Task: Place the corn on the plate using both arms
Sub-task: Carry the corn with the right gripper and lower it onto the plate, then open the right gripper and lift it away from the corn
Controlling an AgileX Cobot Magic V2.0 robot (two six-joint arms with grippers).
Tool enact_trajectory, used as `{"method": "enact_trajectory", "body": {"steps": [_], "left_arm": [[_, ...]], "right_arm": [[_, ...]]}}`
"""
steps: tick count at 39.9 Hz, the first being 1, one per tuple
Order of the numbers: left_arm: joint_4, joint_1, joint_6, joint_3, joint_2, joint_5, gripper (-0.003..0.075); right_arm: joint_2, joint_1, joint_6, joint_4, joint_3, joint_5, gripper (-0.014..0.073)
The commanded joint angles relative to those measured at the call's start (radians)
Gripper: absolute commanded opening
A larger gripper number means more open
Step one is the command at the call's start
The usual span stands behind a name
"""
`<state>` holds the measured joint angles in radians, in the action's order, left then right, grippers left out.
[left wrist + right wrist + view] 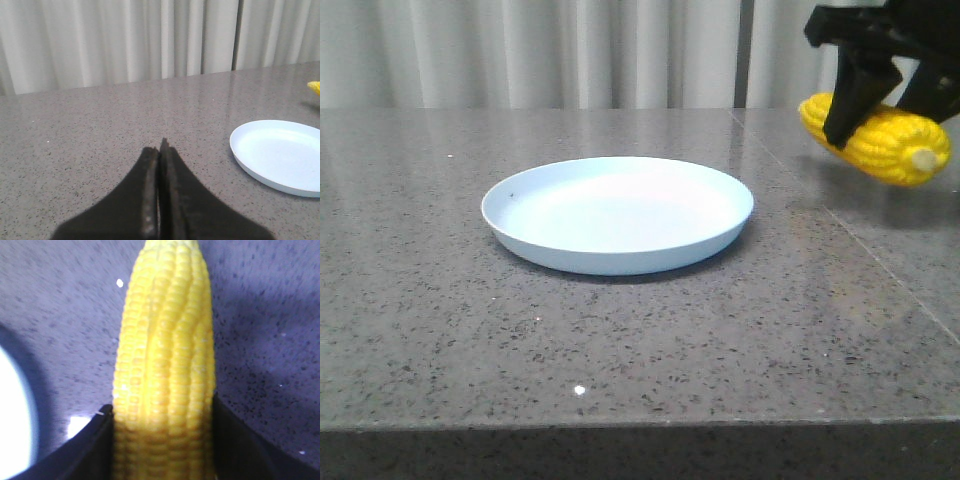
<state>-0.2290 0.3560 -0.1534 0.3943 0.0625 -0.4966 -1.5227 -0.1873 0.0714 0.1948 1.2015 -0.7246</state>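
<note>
We find the task at its carrying step. The right gripper [880, 105] is clamped across the corn [890, 145] and holds it clear of the table [620, 330], to the right of the plate [617, 213] and apart from it. In the right wrist view the cob [165, 365] fills the space between the two fingers [95, 440], with speckled stone below it and a pale edge of the plate at one side. In the front view the pale stub end faces the camera and the cob lies roughly level.

The plate sits bare near the middle of the table. We judge that the next move calls for a leftward carry until the cob hangs over the plate's centre, then a lowering and release; a rounded cob may roll toward the rim if let go high.

The right arm enters from the upper right of the front view, fingers pointing down. The left gripper [161, 165] is closed on nothing and sits high over the table, left of the plate, aimed toward the curtain [125, 40].
</note>
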Motion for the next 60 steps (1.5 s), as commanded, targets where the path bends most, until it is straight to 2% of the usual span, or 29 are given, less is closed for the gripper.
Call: {"method": "enact_trajectory", "body": {"steps": [1,7,15,22,29,38,42,47,51,60], "left_arm": [[0.004,0.002,-0.006,0.026,0.011,0.084,-0.002],[0.005,0.002,-0.006,0.026,0.011,0.084,-0.002],[0.005,0.002,-0.006,0.026,0.011,0.084,-0.002],[0.005,0.002,-0.006,0.026,0.011,0.084,-0.002],[0.005,0.002,-0.006,0.026,0.011,0.084,-0.002],[0.005,0.002,-0.006,0.026,0.011,0.084,-0.002],[0.005,0.002,-0.006,0.026,0.011,0.084,-0.002],[0.005,0.002,-0.006,0.026,0.011,0.084,-0.002],[0.005,0.002,-0.006,0.026,0.011,0.084,-0.002],[0.005,0.002,-0.006,0.026,0.011,0.084,-0.002]], "right_arm": [[0.081,-0.027,0.024,0.011,0.07,-0.014,0.0009],[0.084,-0.138,0.11,-0.087,0.141,-0.092,0.0009],[0.03,-0.356,0.41,-0.343,0.203,-0.119,0.0008],[-0.06,-0.506,0.626,-0.455,0.233,-0.127,0.0018],[-0.135,-0.543,0.746,-0.465,0.233,-0.103,0.0074],[-0.169,-0.543,0.775,-0.449,0.233,-0.067,0.0086],[-0.17,-0.543,0.775,-0.444,0.233,-0.067,0.019],[-0.17,-0.543,0.775,-0.435,0.233,-0.073,0.0472],[-0.165,-0.543,0.775,-0.433,0.233,-0.09,0.0615],[-0.069,-0.525,0.774,-0.452,0.233,-0.071,0.0593]]}}
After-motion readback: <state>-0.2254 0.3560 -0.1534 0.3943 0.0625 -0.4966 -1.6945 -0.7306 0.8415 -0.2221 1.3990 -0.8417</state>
